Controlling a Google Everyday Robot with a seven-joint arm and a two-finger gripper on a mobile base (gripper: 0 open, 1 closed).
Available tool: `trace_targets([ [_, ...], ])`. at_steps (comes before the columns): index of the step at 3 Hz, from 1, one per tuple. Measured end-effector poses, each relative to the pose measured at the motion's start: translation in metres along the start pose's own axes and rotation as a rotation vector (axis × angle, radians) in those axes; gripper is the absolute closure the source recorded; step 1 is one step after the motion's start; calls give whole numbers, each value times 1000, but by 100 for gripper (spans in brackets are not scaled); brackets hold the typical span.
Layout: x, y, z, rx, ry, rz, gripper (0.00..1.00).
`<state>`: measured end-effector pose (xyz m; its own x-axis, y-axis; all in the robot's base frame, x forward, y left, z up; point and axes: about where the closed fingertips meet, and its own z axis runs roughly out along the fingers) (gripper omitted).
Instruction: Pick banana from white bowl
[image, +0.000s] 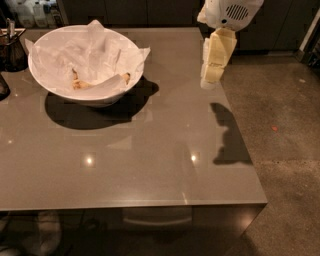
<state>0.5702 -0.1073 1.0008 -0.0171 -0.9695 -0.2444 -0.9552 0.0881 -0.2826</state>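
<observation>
Upper left of frame: the white bowl (60, 94) stands on the desk (150, 150), lined with crumpled paper (95, 45). The banana (80, 85) lies inside, partly under that paper. Upper right: my claw (209, 80) hangs over the desk's right edge, well apart from the bowl. I cannot tell whether it is wide or narrow.

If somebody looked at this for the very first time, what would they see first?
Probably the big round white bowl at the back left of the shiny grey table, lined with crumpled white paper half hiding a small speckled yellow-brown banana. Then the robot's cream-coloured gripper, hanging above the table's right edge, far from the bowl.
</observation>
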Motion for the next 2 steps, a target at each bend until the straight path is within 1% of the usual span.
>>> trace_targets([
  [1, -15, -18, 5, -9, -25, -12, 0],
  [2, -39, -34, 11, -16, -32, -64, 0],
])
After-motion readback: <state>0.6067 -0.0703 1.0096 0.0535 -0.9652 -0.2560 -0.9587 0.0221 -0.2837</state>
